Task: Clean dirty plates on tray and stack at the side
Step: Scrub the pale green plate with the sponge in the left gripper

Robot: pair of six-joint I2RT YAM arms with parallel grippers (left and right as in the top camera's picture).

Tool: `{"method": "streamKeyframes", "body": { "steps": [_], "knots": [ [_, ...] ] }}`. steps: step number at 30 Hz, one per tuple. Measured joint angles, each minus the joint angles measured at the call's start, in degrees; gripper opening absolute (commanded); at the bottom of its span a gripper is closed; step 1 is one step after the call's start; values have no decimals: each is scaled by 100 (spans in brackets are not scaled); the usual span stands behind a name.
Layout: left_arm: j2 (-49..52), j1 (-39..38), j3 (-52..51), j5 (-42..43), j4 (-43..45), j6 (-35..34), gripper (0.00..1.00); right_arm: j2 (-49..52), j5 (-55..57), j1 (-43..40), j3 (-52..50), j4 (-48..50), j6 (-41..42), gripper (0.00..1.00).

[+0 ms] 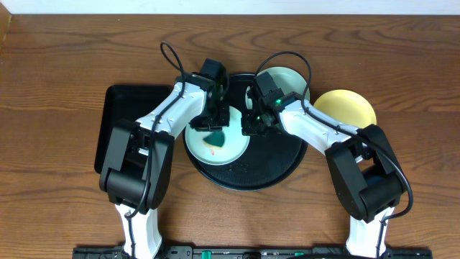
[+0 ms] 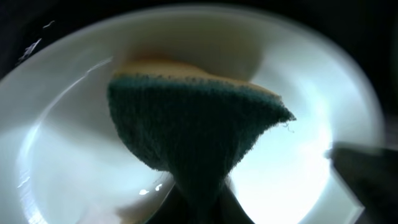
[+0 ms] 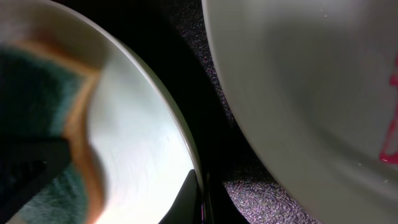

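Overhead, the round tray [image 1: 277, 169] sits mid-surface, nearer the far edge, and a rectangular tray [image 1: 118, 122] lies toward the left edge. A mint near plate [image 1: 230, 147] rests in the round tray's left half, a mint far plate [image 1: 291, 78] at its far-right rim, and a yellow plate [image 1: 348, 108] on the surface just right of it. The left claw [image 1: 215, 124] presses a sponge [image 1: 215, 137] on the near plate; the right claw [image 1: 250, 124] meets that plate's right rim. The left wrist view shows the claw closed on the green, yellow-backed sponge, which lies on the near plate. In the right wrist view the near plate's rim runs between the pinching fingers [image 3: 186, 199], black tray beside it, and the far plate bears a red streak [image 3: 390, 112].
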Motion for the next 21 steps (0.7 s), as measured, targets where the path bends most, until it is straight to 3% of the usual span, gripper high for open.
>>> {"method": "streamKeyframes", "body": {
  "steps": [4,11,15,21],
  "knots": [
    [15,-24,0,94,289,-2,8,4,0,0,0,2,0,1],
    [13,-173,55,-828,4,-1419,7,11,-2,0,0,7,0,1],
    [13,-170,83,-1178,-365,-1836,7,11,-2,0,0,7,0,1],
    [13,-127,83,-1139,-756,-1351,7,13,0,0,0,13,0,1]
  ]
}}
